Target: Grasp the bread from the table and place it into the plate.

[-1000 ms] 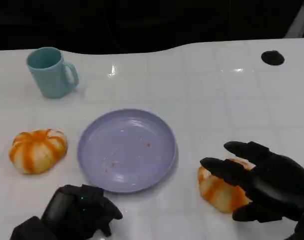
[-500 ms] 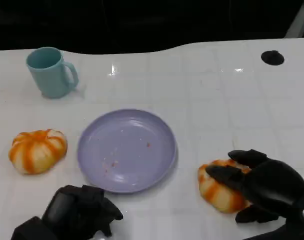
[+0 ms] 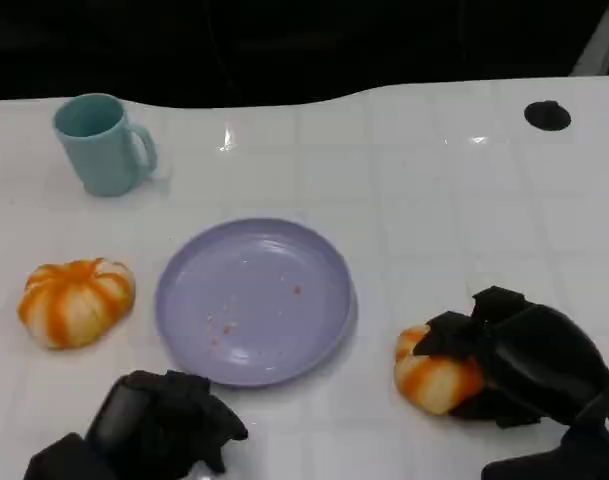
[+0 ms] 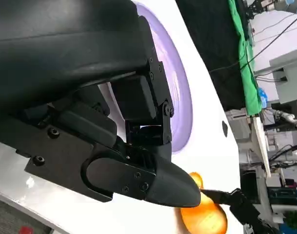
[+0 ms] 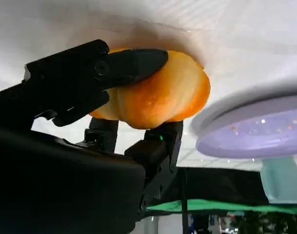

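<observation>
Two orange-and-white striped bread rolls lie on the white table. One bread (image 3: 432, 378) sits right of the lilac plate (image 3: 189, 300); my right hand (image 3: 524, 362) grips it from the right, fingers wrapped over its top and side. The right wrist view shows the same bread (image 5: 160, 95) clamped between fingers (image 5: 92, 73), with the plate (image 5: 255, 132) just beyond. The other bread (image 3: 74, 300) rests left of the plate, untouched. My left hand (image 3: 162, 420) lies near the front edge below the plate, fingers curled in on nothing. The left wrist view shows the plate (image 4: 181, 92) and the held bread (image 4: 205, 220).
A teal cup (image 3: 100, 143) stands at the back left, also visible as a teal cup (image 5: 285, 181) past the plate. A small black disc (image 3: 547, 115) marks the far right of the table. The plate holds a few crumbs.
My right hand's spread fingers have come down and closed around the right bread. The left hand, plate, cup and left bread have stayed where they were.
</observation>
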